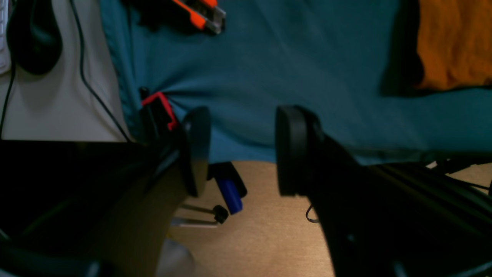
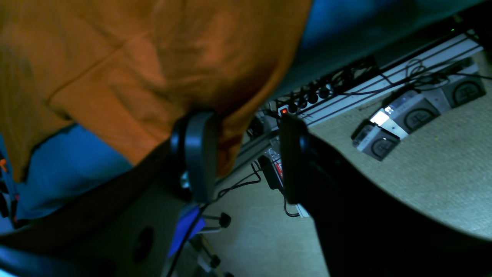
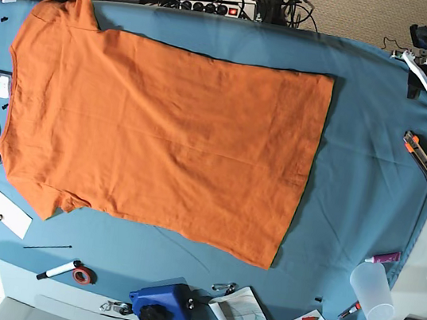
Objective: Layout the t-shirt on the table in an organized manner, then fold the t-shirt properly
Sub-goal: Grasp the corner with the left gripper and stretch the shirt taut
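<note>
A: The plain bright orange cotton t-shirt [image 3: 161, 132] lies spread flat across the left and middle of the teal-covered worktop [image 3: 367, 151]; no fold made yet.

B: Both claws gape empty: left claw [image 1: 242, 152], right claw [image 2: 246, 154]. An orange-black utility knife [image 3: 425, 162], right, sits clear.

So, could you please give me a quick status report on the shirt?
Both hands open, empty: left hand, right hand. T-shirt spread flat on the table, unfolded. Box cutter and cup lie clear of it.
</note>
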Robot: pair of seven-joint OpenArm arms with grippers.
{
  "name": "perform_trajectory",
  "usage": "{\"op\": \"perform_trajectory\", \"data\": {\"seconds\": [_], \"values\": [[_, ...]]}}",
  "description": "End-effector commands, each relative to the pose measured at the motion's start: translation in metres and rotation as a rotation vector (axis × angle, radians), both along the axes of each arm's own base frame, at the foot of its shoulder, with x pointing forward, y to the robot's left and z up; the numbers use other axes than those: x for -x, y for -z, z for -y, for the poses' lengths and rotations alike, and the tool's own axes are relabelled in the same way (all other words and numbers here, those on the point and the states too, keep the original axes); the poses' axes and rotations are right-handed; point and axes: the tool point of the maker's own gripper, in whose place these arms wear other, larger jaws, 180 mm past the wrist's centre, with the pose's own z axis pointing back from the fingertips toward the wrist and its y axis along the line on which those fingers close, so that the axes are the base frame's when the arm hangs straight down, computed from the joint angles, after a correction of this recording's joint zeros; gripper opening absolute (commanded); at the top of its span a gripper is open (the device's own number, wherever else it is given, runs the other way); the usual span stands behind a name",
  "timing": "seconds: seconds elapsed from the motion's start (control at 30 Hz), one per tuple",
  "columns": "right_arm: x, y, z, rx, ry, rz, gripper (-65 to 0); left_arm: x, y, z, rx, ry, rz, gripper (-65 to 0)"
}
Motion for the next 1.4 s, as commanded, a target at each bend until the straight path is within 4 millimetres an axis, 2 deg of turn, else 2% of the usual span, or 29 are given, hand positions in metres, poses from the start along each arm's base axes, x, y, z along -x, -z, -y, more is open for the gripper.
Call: {"op": "perform_trajectory", "data": {"seconds": [0.0, 0.1, 0.3, 0.4, 0.57, 0.8, 0.9, 1.13, 1.37], "values": [[-0.028, -0.027, 0.01, 0.013, 0.02, 0.162, -38.5, -0.004, -0.008, -0.001, -0.015, 0.01, 0.033, -36.6], [-0.031, -0.031, 0.009, 0.005, 0.022, 0.185, -41.7, -0.004, -0.008, -0.001, -0.015, 0.01, 0.032, -36.6], [-0.039, -0.042, 0.006, -0.028, 0.034, 0.259, -59.3, -0.004, -0.008, -0.001, -0.015, 0.01, 0.032, -36.6], [-0.044, -0.049, 0.005, -0.047, 0.04, 0.304, -65.0, -0.004, -0.008, -0.001, -0.015, 0.009, 0.032, -36.6], [-0.054, -0.067, 0.003, -0.082, 0.049, 0.401, -65.0, -0.004, -0.008, -0.001, -0.014, 0.009, 0.032, -36.6], [-0.055, -0.08, 0.0, -0.03, 0.0, 0.406, -65.0, -0.002, -0.005, 0.003, 0.008, -0.005, 0.031, -36.6], [-0.057, -0.084, -0.001, -0.019, -0.011, 0.413, -65.0, -0.001, -0.002, 0.016, 0.082, -0.015, 0.039, -36.6], [-0.057, -0.085, 0.0, -0.015, -0.014, 0.413, -65.0, -0.001, -0.003, 0.061, 0.306, 0.016, 0.083, -36.6], [-0.064, -0.098, 0.013, 0.033, -0.051, 0.412, -65.0, -0.013, -0.009, 0.078, 0.393, -0.014, 0.163, -36.6]]}}
